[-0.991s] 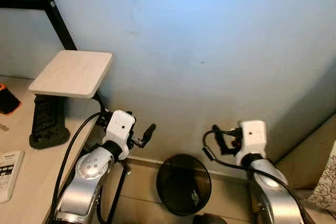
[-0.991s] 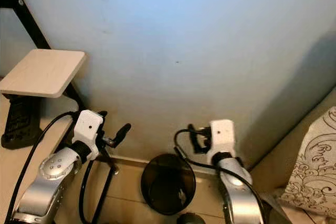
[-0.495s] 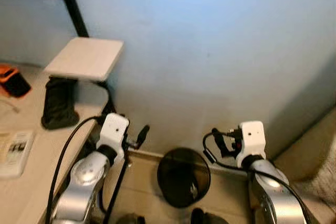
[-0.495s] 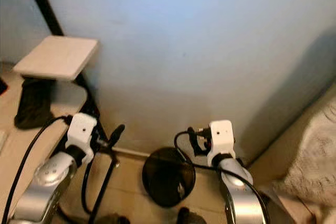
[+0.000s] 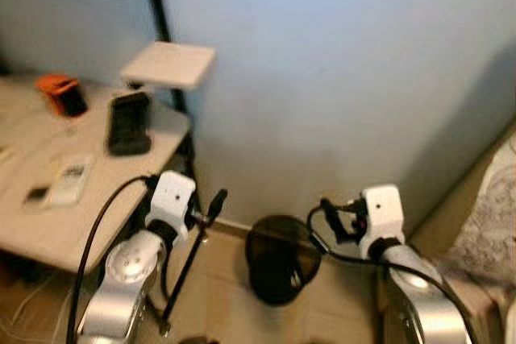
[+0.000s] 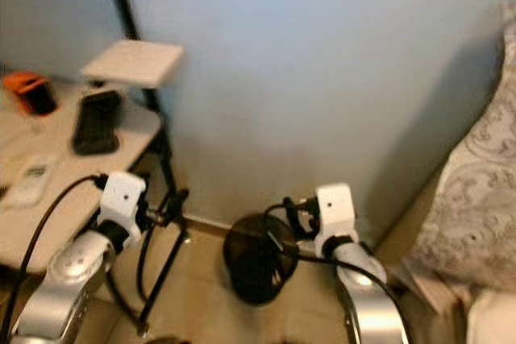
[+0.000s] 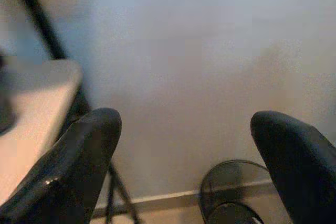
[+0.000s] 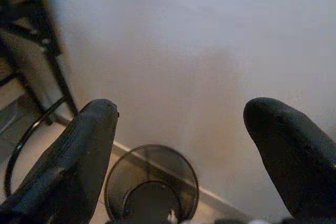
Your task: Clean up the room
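Black waste bin (image 5: pixel 278 267) on floor by wall, between spread left gripper (image 7: pixel 184 166) and spread right gripper (image 8: pixel 181 156); table (image 5: pixel 48 223) edge left.

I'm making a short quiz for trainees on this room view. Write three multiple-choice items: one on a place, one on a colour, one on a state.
1. Where does the black bin stand?
A. on the table
B. on the floor by the wall
C. on the bed

2. What colour is the small thing at the table's far left?
A. orange
B. green
C. white

3. How do the left gripper's fingers stand?
A. shut on a cable
B. shut, empty
C. open, empty

Answers: 1 B, the bin sits on the floor against the wall's foot, between the two arms. 2 A, its top is orange. 3 C, the left wrist view has the two fingers far apart with nothing between.
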### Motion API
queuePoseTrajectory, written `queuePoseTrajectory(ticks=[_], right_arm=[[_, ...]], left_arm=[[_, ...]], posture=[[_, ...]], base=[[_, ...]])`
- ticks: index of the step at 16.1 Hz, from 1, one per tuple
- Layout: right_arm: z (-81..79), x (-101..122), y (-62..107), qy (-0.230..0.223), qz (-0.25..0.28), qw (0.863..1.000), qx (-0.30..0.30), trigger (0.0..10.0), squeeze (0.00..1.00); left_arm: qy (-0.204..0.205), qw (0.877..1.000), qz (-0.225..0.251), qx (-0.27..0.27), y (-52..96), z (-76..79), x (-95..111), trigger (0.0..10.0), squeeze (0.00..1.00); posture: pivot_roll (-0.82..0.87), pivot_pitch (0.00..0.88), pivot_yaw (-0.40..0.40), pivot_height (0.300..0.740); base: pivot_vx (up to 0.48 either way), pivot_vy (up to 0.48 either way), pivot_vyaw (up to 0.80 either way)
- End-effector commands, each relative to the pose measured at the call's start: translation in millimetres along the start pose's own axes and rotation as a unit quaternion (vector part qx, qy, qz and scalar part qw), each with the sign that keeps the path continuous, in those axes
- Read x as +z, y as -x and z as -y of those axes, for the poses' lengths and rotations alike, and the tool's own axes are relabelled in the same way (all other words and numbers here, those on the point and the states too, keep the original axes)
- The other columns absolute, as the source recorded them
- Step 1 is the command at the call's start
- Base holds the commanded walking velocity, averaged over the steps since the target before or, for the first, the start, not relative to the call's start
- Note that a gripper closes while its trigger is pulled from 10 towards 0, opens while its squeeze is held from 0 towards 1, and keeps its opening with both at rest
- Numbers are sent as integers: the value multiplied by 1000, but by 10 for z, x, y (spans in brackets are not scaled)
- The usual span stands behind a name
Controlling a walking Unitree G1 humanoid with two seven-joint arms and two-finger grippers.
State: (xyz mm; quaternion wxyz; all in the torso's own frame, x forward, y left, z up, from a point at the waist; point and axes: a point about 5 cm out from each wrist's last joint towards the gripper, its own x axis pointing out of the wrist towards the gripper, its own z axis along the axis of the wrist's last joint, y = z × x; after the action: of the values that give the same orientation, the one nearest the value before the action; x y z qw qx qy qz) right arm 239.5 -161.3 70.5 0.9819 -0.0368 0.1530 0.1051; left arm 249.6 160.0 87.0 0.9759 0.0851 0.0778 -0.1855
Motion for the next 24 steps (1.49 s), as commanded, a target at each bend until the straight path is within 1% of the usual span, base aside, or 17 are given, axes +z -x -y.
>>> queuePoseTrajectory(ticks=[1, 3, 4, 5, 6, 9, 11, 12, 14, 15, 16, 17, 20, 21, 23, 24], right_arm=[[12, 40, 0, 7, 3, 1000, 1, 10000, 0], [14, 46, 8, 6, 6, 1000, 1, 10000, 0], [-10, 81, 18, -6, 21, 1000, 6, 10000, 0], [-23, 95, 22, -11, 25, 1000, 9, 10000, 0], [-32, 105, 33, -10, 27, 1000, 10, 10000, 0], [-2, 109, 63, -7, 30, 1000, -5, 10000, 0], [14, 171, 62, -9, 51, 998, -19, 10000, 0], [30, 215, 56, -7, 64, 997, -29, 10000, 0], [72, 236, 52, -4, 70, 997, -45, 10000, 0], [82, 232, 54, -3, 69, 996, -47, 10000, 0], [110, 203, 62, 3, 64, 996, -55, 10000, 0], [135, 171, 76, -2, 59, 997, -58, 10000, 0], [177, 163, 98, -3, 59, 996, -63, 10000, 0], [164, 181, 96, -11, 61, 996, -56, 10000, 0], [164, 176, 109, -4, 64, 996, -59, 10000, 0], [160, 177, 125, -6, 67, 996, -61, 10000, 0]], left_arm=[[1, 1000, -1, 2, 10, -5, -3, 10000, 0], [2, 1000, 1, 2, 8, -2, 1, 10000, 0], [17, 1000, 13, 3, 5, 20, 24, 10000, 0], [22, 1000, 17, 3, 6, 33, 32, 10000, 0], [26, 999, 22, -1, 16, 62, 40, 10000, 0], [38, 999, 25, 7, 24, 69, 44, 10000, 0], [63, 998, 25, 17, -5, 30, 68, 10000, 0], [54, 998, 31, 17, -1, 6, 88, 10000, 0], [37, 999, 33, 21, 19, -45, 102, 10000, 0], [35, 999, 34, 24, 25, -59, 102, 10000, 0], [25, 999, 36, 31, 41, -90, 103, 10000, 0], [21, 998, 36, 36, 56, -108, 94, 10000, 0], [23, 998, 38, 46, 70, -131, 86, 10000, 0], [14, 997, 38, 73, 71, -183, 74, 10000, 0], [27, 996, 36, 75, 74, -176, 42, 10000, 0], [33, 995, 38, 87, 73, -178, 54, 10000, 0]], posture=[[-66, 39, 21, 740], [-66, 36, 21, 740], [-69, 33, 24, 740], [-69, 33, 24, 740], [-75, 35, 26, 740], [-80, 37, 27, 740], [-81, 33, 31, 740], [-80, 33, 36, 740], [-74, 30, 35, 740], [-71, 26, 31, 740], [-70, 25, 30, 740], [-68, 23, 24, 740], [-64, 20, 21, 740], [-67, 20, 25, 740], [-67, 16, 24, 740], [-61, 14, 19, 740]], base=[[0, 0, 0], [0, 0, 0], [0, 0, 0], [0, 0, 0], [0, 0, -800], [0, 0, -800], [0, 0, -800], [0, 0, -800], [0, 0, -800], [0, 0, -800], [0, 0, -800], [0, 0, -800], [0, 0, -800], [0, 0, -800], [0, 0, -800], [0, 0, -800]])
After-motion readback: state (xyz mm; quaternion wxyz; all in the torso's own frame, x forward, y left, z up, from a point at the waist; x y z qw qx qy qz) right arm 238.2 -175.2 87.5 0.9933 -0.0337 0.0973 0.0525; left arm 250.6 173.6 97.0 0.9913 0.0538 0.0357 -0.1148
